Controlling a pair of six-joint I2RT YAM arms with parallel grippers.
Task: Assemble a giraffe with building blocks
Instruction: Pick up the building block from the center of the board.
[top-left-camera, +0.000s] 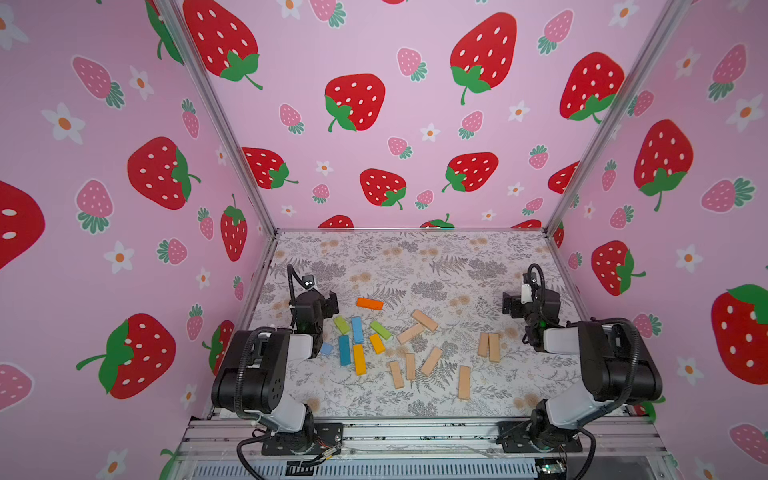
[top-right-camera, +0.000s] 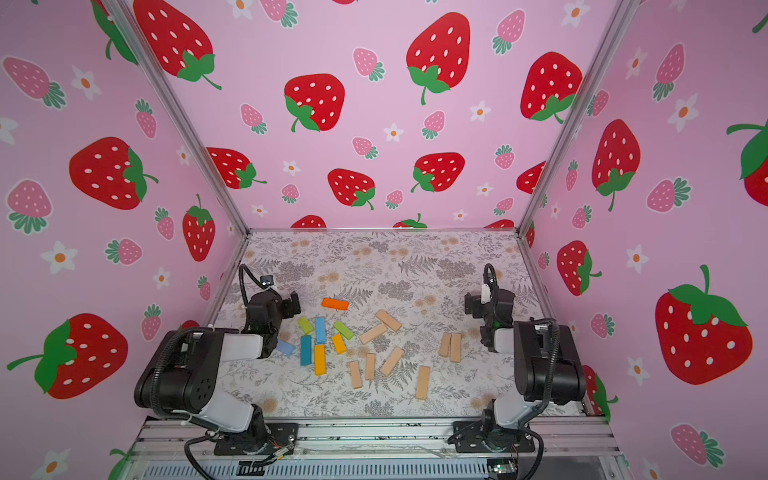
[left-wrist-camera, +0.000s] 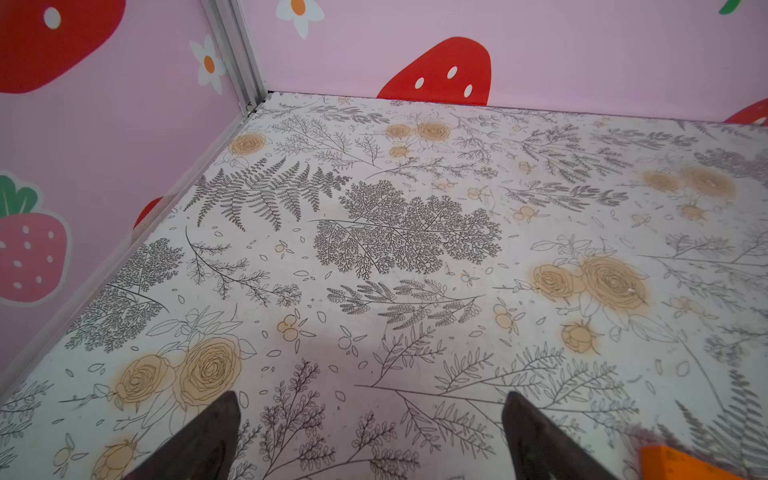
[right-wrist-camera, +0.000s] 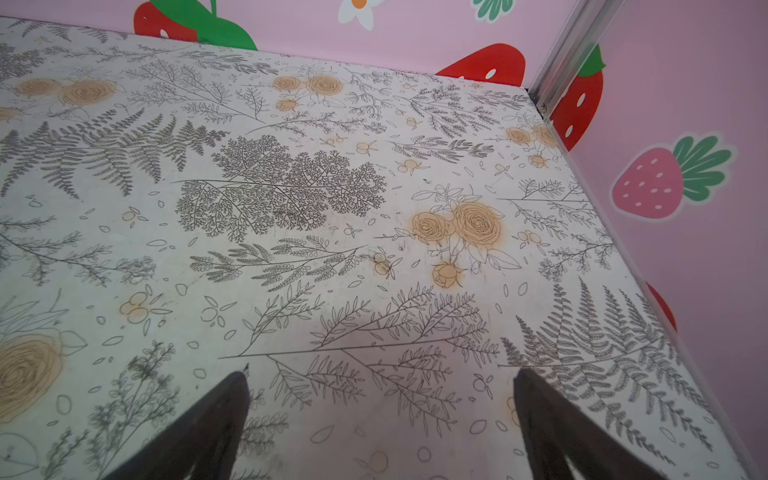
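The building blocks lie scattered flat on the floral table. The painted ones cluster at the left: an orange bar, green, blue and yellow bars. Plain tan bars spread across the middle, and a pair lies side by side at the right. My left gripper hovers open just left of the orange bar, whose corner shows in the left wrist view. My right gripper is open beyond the tan pair. Both wrist views show wide, empty jaws over bare table.
Pink strawberry-print walls close in the table on three sides, with metal posts at the back corners. An aluminium rail at the front edge carries both arm bases. The far half of the table holds no blocks.
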